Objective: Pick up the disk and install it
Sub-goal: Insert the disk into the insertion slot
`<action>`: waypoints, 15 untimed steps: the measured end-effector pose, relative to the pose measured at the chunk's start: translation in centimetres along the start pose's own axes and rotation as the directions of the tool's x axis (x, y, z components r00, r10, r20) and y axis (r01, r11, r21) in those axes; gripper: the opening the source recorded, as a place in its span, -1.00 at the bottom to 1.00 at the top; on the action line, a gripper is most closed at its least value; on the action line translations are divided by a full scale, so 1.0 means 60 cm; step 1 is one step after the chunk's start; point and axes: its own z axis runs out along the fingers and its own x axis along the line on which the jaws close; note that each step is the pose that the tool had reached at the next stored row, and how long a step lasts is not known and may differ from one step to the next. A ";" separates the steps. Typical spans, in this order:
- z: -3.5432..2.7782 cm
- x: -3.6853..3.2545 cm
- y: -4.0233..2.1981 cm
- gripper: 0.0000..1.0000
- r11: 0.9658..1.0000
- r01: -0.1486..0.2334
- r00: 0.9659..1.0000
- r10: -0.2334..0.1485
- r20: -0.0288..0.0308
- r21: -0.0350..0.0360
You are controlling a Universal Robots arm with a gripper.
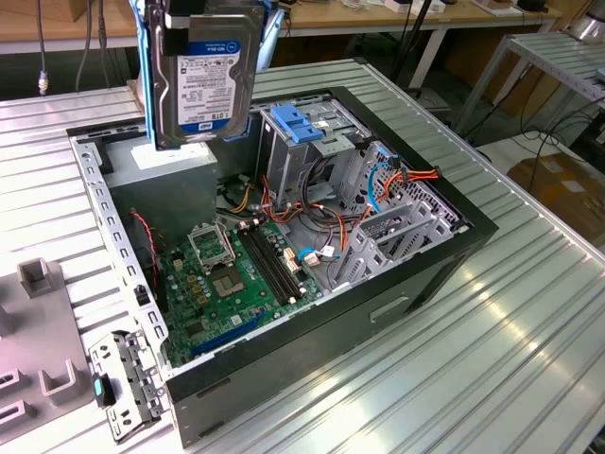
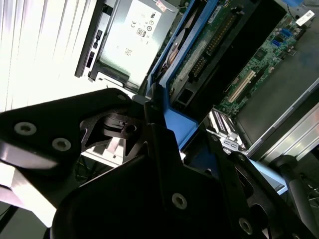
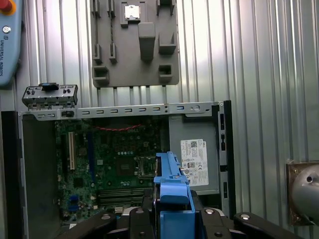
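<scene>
Your tool (image 3: 172, 221) is clamped on the disk (image 1: 208, 80). In both wrist views its black jaws press on either side of the disk's blue rail (image 3: 172, 191), with no gap showing.

In the exterior view the disk is held aloft and on edge. Its white and blue label faces the camera and blue rails run down both sides. It hangs above the open computer case (image 1: 397, 284), over the corner of the case where the grey power-supply box (image 1: 180, 180) sits. It touches nothing inside the case.

The case lies on the ribbed metal counter (image 1: 501, 359) with its open side up. The green motherboard (image 1: 232, 284) lies flat on the bottom of the case. The metal drive cage (image 1: 298, 128) with its light-blue top stands inside the case, beside the power-supply box and towards the exterior view's right of the disk. Orange and red cables run between the cage and the board.

In the first wrist view, which looks down past the rail, you can see the power-supply box's white sticker (image 3: 194, 162) with the motherboard next to it.

Outside the case, a grey fixture plate (image 3: 134, 45) lies on the counter. A small metal bracket (image 3: 50, 95) with a blue tab rests right against the case's rim.
</scene>
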 end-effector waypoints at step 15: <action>-0.001 0.037 -0.002 -0.26 1.000 0.000 1.000 0.000 0.000 0.000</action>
